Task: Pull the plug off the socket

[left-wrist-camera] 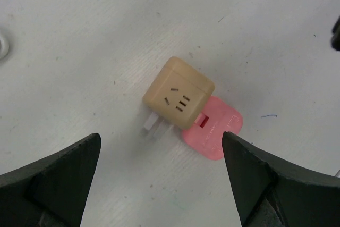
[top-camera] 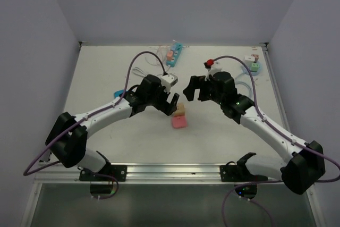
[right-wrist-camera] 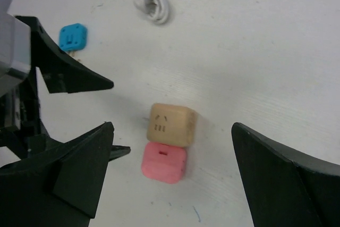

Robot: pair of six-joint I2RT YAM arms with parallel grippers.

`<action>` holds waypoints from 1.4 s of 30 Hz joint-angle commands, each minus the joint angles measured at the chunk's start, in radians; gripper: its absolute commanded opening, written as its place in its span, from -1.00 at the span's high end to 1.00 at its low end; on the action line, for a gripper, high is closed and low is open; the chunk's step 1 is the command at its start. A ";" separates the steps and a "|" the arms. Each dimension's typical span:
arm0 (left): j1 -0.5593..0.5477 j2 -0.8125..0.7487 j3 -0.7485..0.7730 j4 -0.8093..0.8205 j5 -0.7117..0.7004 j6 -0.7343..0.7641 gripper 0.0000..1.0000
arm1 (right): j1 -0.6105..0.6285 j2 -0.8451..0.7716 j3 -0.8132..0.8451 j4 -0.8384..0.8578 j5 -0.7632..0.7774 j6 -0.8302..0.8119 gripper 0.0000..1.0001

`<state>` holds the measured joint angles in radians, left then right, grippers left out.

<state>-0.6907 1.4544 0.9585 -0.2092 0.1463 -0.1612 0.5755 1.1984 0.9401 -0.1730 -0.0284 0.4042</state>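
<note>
A tan cube socket [top-camera: 181, 109] with slots on its face lies mid-table, and a pink plug [top-camera: 179, 123] sits tight against its near side. The left wrist view shows the socket [left-wrist-camera: 179, 93], the plug [left-wrist-camera: 215, 128] and a white prong [left-wrist-camera: 151, 123] sticking out of the cube. My left gripper [top-camera: 172, 104] hovers open just left of the pair, nothing between its fingers [left-wrist-camera: 161, 135]. My right gripper [top-camera: 194, 93] hangs open to their upper right, looking down on socket [right-wrist-camera: 171, 123] and plug [right-wrist-camera: 163, 162] with its jaws wide [right-wrist-camera: 172, 126].
A blue power strip [top-camera: 174, 52] lies at the back, with a coiled white cable [top-camera: 141, 72] near it. A small blue plug [top-camera: 118, 93] sits just behind my left forearm. A red item [top-camera: 210, 62] and small adapters [top-camera: 253, 62] lie at the back right.
</note>
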 commanded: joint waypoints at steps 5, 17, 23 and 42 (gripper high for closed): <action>-0.098 0.193 0.235 -0.088 -0.039 0.305 -0.99 | -0.008 -0.262 -0.190 -0.066 0.368 0.062 -0.96; -0.102 0.435 0.439 -0.280 0.028 0.416 -0.89 | -0.008 -0.520 -0.357 -0.023 0.578 0.099 -0.98; -0.101 0.469 0.468 -0.309 0.021 0.417 -0.67 | -0.008 -0.505 -0.366 -0.013 0.561 0.084 -0.98; -0.081 0.339 0.341 -0.154 -0.116 0.166 1.00 | -0.008 -0.283 -0.311 0.095 0.086 0.022 -0.92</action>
<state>-0.7914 1.8877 1.3334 -0.4438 0.0875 0.1123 0.5682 0.8726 0.5751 -0.1562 0.2523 0.4408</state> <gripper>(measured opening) 0.638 0.968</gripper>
